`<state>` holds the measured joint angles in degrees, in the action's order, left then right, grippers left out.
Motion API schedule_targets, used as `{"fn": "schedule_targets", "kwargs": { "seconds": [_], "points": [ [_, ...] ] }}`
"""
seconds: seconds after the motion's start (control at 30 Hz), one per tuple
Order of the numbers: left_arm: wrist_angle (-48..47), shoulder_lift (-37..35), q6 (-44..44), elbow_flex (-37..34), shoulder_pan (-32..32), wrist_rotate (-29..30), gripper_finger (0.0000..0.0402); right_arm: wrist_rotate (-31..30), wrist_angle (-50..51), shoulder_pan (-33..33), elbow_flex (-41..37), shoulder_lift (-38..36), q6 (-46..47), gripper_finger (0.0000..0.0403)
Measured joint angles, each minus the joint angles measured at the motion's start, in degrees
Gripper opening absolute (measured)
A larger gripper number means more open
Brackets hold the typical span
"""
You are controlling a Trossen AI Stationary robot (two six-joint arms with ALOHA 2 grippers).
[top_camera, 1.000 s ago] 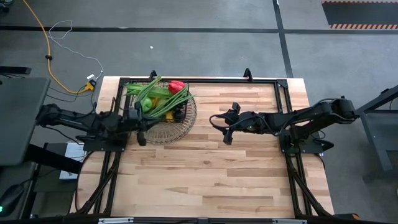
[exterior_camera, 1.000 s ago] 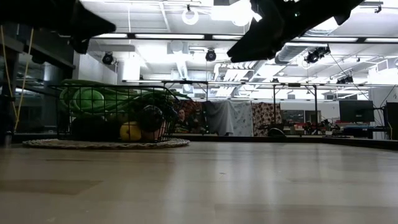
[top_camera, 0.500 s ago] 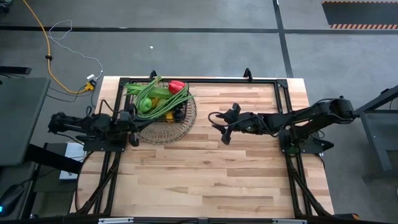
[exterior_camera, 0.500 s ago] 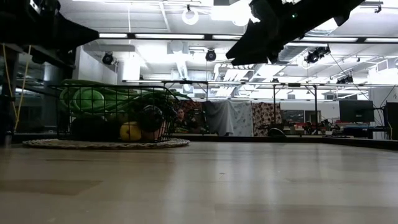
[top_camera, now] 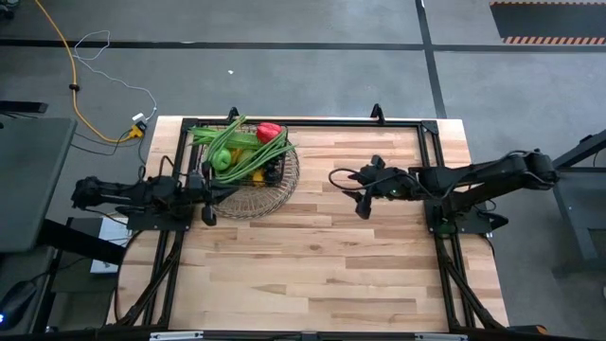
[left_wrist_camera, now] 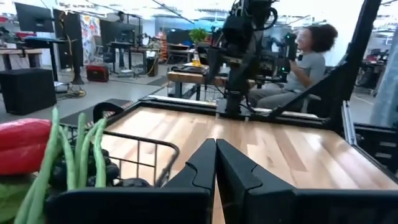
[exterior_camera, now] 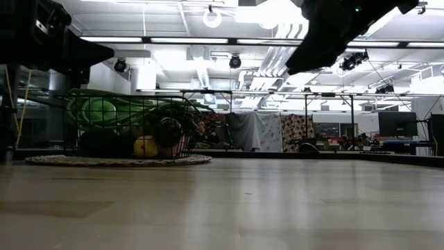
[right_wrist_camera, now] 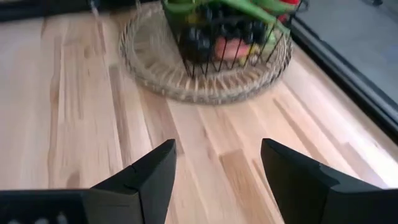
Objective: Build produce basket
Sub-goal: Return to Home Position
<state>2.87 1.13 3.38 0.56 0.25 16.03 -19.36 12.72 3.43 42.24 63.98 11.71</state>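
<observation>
basket (right_wrist_camera: 211, 56) sits full while right claw (right_wrist_camera: 217, 150), spread wide, has drawn back; left claw (left_wrist_camera: 216, 148) pinched together beside it.

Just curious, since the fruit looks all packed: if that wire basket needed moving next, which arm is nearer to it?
Left. The left gripper, shut, sits right beside the basket, while the right gripper, open, hangs over bare table, clearly apart from it. So the left probably has the shorter reach.

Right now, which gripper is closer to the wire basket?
Left. The left gripper is close beside the basket; the right gripper hangs well off on the basket's other side.
</observation>
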Motion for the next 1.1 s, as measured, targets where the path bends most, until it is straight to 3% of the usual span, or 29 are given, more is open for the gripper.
{"fn": "schedule_targets", "kwargs": {
  "seconds": [0.2, 0.37, 0.47, 0.6, 0.73, 0.87, 1.1],
  "points": [
    [-0.9, 0.1, -0.3, 0.0, 5.7, -7.7, 0.0000, 2.0, 8.7, 0.0, 0.0, -2.6, -1.2, 0.0226],
    [-1.3, 0.2, -0.6, 0.0, 8.5, -9.4, 0.0000, 2.4, 14.4, -1.3, 0.0, -5.4, -2.1, 0.0213],
    [-1.3, 0.2, -0.6, 0.0, 9.1, -9.8, 0.0000, 2.8, 20.5, -3.2, 0.0, -8.1, -0.1, 0.0179],
    [-1.3, 0.2, -0.6, 0.0, 9.1, -9.7, 0.0001, 3.3, 25.6, -5.4, 0.0, -11.7, 1.6, 0.0102],
    [-1.3, 0.2, -0.6, 0.0, 9.1, -9.6, 0.0000, 5.4, 25.7, -6.4, 0.0, -15.6, 1.3, 0.0015],
    [-1.3, 0.2, -0.6, 0.0, 9.1, -9.6, 0.0001, 6.3, 23.5, -5.7, -2.6, -21.1, 3.2, 0.0022],
    [-1.3, 0.2, -0.6, 0.1, 9.1, -9.4, 0.0001, 7.4, 6.0, -4.3, -21.9, -36.0, 4.0, 0.0005]
  ]
}}
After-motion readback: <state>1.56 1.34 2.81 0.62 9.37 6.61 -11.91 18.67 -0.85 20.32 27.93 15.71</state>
